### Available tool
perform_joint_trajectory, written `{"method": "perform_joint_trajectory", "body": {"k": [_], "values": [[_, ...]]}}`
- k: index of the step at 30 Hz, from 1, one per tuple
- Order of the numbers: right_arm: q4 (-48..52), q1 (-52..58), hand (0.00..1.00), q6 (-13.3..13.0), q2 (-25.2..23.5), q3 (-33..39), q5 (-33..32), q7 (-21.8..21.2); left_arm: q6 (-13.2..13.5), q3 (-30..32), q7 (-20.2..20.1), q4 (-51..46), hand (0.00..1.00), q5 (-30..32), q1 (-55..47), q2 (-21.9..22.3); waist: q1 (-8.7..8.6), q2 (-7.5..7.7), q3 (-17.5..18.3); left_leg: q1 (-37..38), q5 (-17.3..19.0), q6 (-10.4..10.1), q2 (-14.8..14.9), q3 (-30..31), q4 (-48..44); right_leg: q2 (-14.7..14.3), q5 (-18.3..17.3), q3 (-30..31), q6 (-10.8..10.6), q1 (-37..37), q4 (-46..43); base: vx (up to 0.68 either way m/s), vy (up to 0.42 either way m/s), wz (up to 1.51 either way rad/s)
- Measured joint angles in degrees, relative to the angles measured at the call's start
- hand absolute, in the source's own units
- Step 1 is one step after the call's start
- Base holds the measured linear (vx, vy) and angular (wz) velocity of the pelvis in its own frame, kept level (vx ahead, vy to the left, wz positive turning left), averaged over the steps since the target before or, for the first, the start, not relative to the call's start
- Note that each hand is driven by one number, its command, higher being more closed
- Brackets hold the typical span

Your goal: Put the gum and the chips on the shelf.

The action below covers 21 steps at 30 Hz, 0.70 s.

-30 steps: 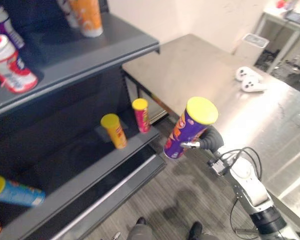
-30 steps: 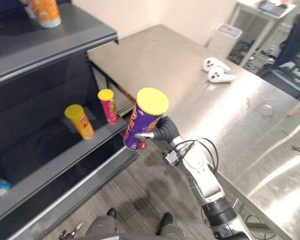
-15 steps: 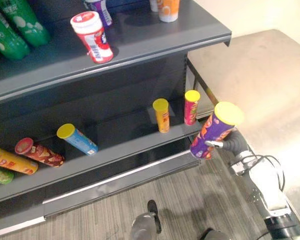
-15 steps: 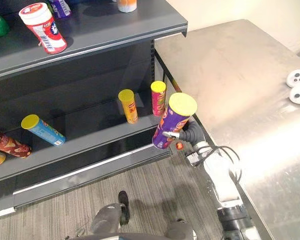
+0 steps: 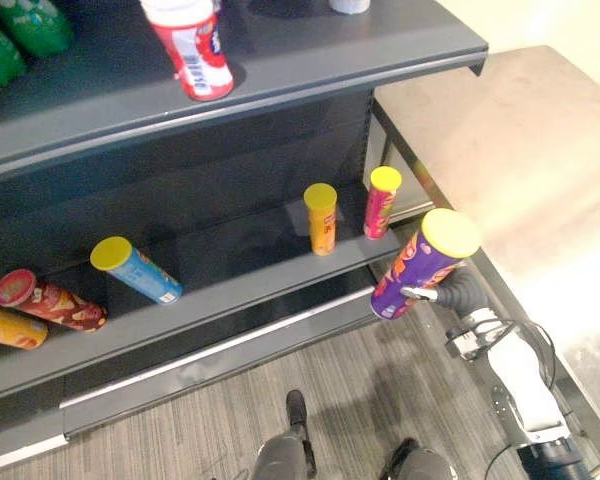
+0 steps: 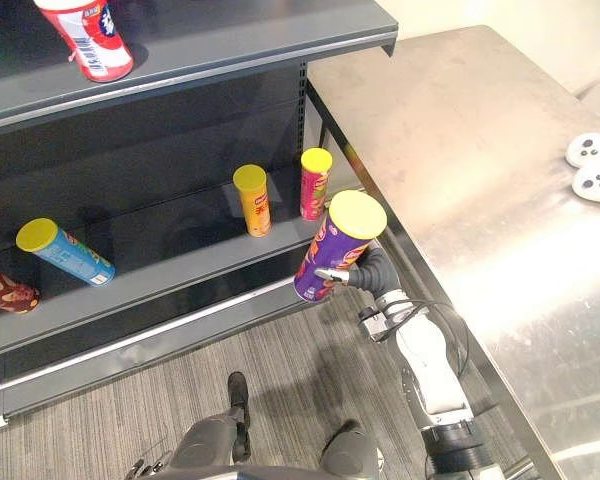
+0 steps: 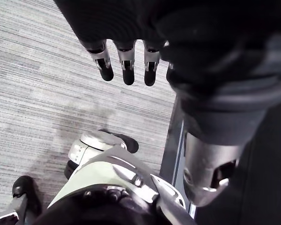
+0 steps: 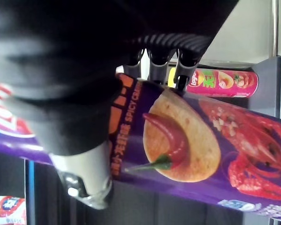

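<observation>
Dark grey shelf unit [image 5: 280,290], grey floor [image 5: 180,430]. We log the purple chips can [image 5: 418,270] tilted, airborne off the lower shelf's front edge, right hand [image 5: 452,293] wrapped round it. At its 11 o'clock: pink can [image 5: 382,202], yellow can [image 5: 321,218], upright. Left hand [image 7: 126,63] slack, empty.

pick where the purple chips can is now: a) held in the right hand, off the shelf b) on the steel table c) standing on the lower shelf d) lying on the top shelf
a: the right hand is curled round the purple can, holding it tilted in the air just in front of the lower shelf, not resting on it.
</observation>
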<state>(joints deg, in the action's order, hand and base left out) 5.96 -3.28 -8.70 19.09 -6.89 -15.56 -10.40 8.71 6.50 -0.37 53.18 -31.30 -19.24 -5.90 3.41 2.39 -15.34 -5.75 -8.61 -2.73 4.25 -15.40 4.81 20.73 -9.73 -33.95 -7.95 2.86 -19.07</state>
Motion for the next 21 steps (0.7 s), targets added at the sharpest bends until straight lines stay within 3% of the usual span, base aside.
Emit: {"method": "perform_joint_trajectory", "body": {"k": [7, 21], "values": [[-0.1, -3.71, 1.0, 0.0, -0.04, -0.99, 2.02, 0.8, -0.51, 0.02, -0.18, -0.77, 0.0, -0.07, 0.0, -0.01, 1.58, 0.09, -1.29, -0.13, -1.29, -0.07, 1.49, -0.14, 0.65, -2.03, -0.21, 1.36, 0.42, 0.84, 0.32, -0.01, -0.037, -0.04], [-1.93, -6.67, 1.0, 0.02, -0.09, -2.7, 2.29, -0.42, -0.52, 0.03, -1.06, -1.69, 0.0, -2.27, 0.0, -0.22, 1.78, 1.15, -1.87, -0.05, -1.56, -0.51, 3.45, -0.68, 0.63, -4.37, -0.18, 2.25, 0.79, 0.94, 0.72, 0.02, -0.033, -0.04]]}}
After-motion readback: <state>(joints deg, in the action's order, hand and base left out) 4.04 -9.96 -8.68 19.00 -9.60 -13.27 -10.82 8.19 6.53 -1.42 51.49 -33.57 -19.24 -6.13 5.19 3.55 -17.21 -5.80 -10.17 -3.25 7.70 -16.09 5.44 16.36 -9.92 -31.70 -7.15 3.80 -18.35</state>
